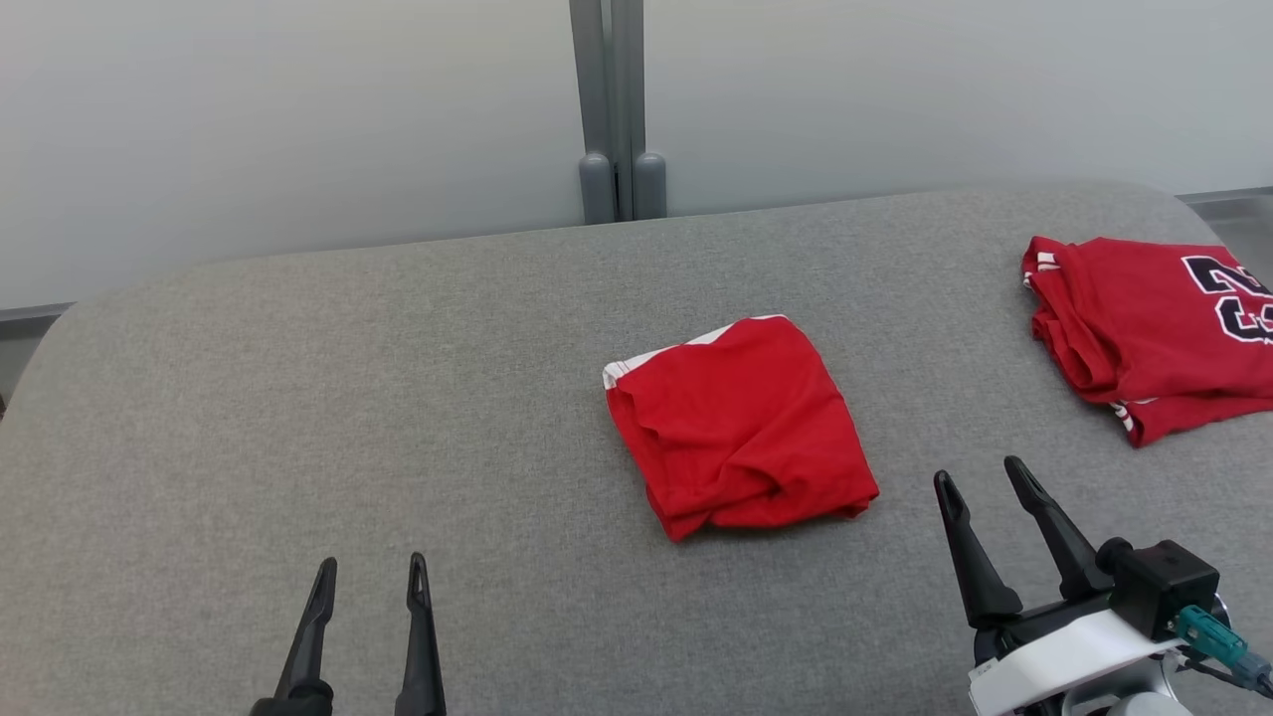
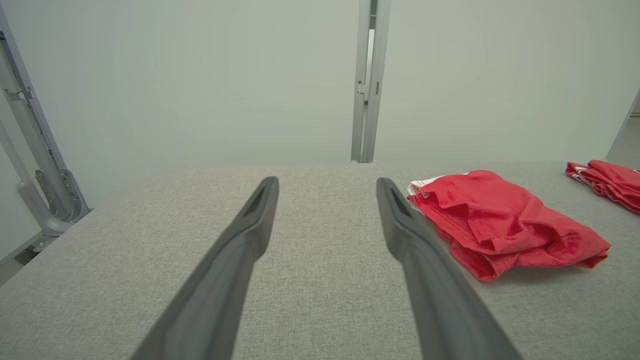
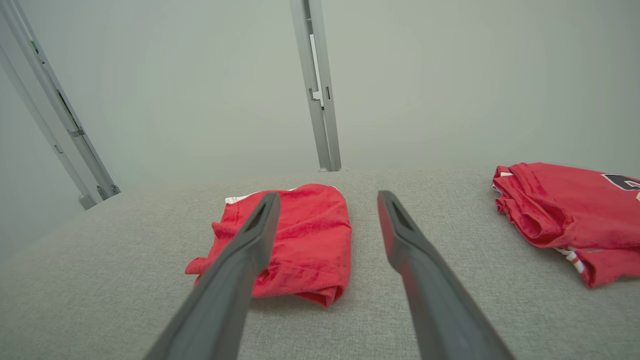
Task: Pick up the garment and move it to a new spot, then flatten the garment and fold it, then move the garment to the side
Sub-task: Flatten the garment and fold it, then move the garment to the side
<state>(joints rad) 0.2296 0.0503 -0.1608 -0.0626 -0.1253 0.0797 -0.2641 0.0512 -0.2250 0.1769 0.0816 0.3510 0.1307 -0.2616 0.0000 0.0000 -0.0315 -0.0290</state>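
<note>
1. Folded red garment of thin, mesh-like knit with a white band on its far-left edge (image 1: pixel 741 428): lies about mid-table, slightly right of centre. Rough square, set askew. Top is wrinkled, with bunched folds at the near edge and stacked layers showing along the left and near sides.
2. Grey table with a coarse woven fabric cover (image 1: pixel 298 418): flat and matte, with rounded far corners.
3. Second red jersey with dark numerals and white trim (image 1: pixel 1154 328): folded, with its left edge rumpled. It sits at the far right of the table, cut off by the head view's right border and well apart from the garment.
4. Left gripper (image 1: pixel 372 563): two long, dark, matte tapered fingers held apart with nothing between them. It is over bare cloth to the near left of the garment, not touching it.
5. Right gripper (image 1: pixel 979 471): fingers spread and empty, on a white wrist with a black block. It is just off the garment's near-right corner, nearer the garment than the jersey. In the right wrist view one finger overlaps the garment; contact cannot be told.
6. Open room: a wide bare stretch on the table's left half, a bare strip between the garment and the jersey, and a bare band along the near side.
7. Far edge: the table meets pale, smooth wall panels, with a grey metal post (image 1: pixel 617 109) at the middle seam.
</note>
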